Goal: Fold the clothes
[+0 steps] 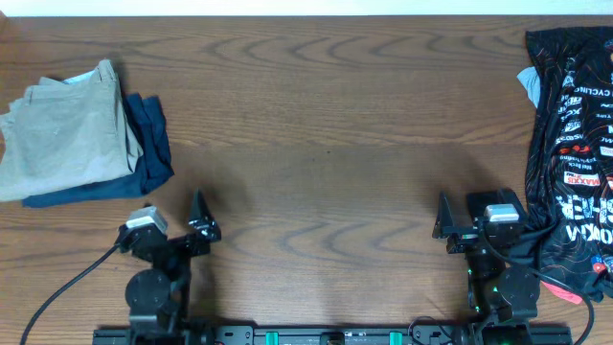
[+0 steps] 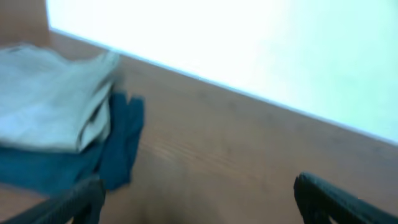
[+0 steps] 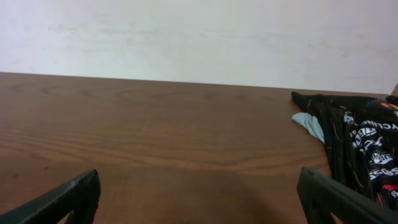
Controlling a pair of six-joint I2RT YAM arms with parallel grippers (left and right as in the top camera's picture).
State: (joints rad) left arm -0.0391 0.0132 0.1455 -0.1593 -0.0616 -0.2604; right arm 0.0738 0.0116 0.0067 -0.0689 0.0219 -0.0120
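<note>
Hanging wide open and empty, left claw [image 2: 205, 208] and right claw [image 3: 199, 205] should pinch only the khaki shorts [image 1: 62, 129], not the navy shorts [image 1: 148, 158] beneath.

A brown wooden table [image 3: 174, 137] runs back to a plain white wall [image 3: 186, 37]. At the right edge lies a crumpled black jersey [image 3: 364, 140] printed with white and red lettering, and a pale blue patch [image 3: 309, 122] shows at its far left corner. The right gripper [image 3: 198, 186] is spread wide with nothing between its dark fingers [image 3: 74, 196], which sit in the bottom corners.
</note>
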